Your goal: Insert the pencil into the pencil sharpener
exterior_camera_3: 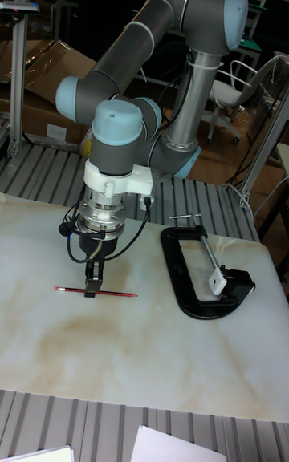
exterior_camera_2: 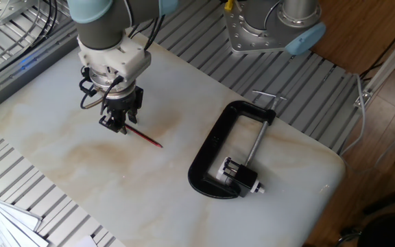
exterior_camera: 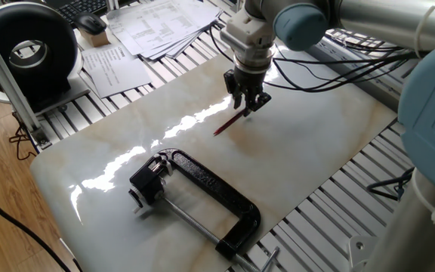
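One pencil [exterior_camera: 229, 122] lies flat on the marble table [exterior_camera: 316, 143] in the upper middle of one fixed view, and left of centre in the tall view [exterior_camera_3: 97, 292]. The gripper [exterior_camera: 248, 105] stands over its middle, fingertips down at the shaft [exterior_camera_2: 117, 125]; whether they are pinching it or only straddling it cannot be told. One pencil sharpener [exterior_camera: 149, 181], a small black block, sits in the lower left of that view, inside the mouth of the one black clamp [exterior_camera: 210, 189] and well apart from the pencil. One stack of papers [exterior_camera: 157, 23] lies at the top.
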Motion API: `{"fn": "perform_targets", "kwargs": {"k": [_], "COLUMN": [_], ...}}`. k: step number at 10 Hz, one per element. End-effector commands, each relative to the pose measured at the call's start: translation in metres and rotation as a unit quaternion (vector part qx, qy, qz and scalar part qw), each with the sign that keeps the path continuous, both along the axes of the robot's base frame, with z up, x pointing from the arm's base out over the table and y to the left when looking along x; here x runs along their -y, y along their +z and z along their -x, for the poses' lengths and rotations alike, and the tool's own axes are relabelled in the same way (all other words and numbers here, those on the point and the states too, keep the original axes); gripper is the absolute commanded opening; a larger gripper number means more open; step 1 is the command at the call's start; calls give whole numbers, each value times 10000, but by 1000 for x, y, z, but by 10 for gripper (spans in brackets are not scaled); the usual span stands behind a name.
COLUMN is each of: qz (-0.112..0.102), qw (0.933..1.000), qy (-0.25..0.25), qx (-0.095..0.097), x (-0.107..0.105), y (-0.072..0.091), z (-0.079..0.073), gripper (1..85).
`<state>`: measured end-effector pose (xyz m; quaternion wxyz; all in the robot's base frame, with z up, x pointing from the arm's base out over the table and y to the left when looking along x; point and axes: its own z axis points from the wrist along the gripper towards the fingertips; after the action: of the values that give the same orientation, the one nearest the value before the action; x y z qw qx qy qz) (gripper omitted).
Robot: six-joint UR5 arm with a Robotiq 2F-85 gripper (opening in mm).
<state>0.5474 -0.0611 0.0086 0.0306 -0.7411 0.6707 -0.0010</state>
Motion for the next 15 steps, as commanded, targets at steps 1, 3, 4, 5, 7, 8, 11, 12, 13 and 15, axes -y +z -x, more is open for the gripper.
{"fn": "perform_targets", "kwargs": {"k": [1,3,4,5,7,8,11,12,13,15], "qz": [-65,-49,-73,-103,-142,-141,-112,-106,-76,21], "qw": [10000,10000,9999,9999,9999,9999,9999,9999,10000,9999], "qy": [-11,10,-5,-4,-3,4,-11,-50,-55,-129], "qx": [35,83,74,51,36,36,35,56,10,-62], "x": [-3,-3,-5,-7,-9,-10,-12,-11,-9,-6], "y": [0,-6,-7,-7,-8,-9,-12,-11,-5,12], "z": [-1,-6,-6,-5,-3,-3,-3,-3,1,11], "gripper": [343,340,340,323,297,290,220,107,17,17]}}
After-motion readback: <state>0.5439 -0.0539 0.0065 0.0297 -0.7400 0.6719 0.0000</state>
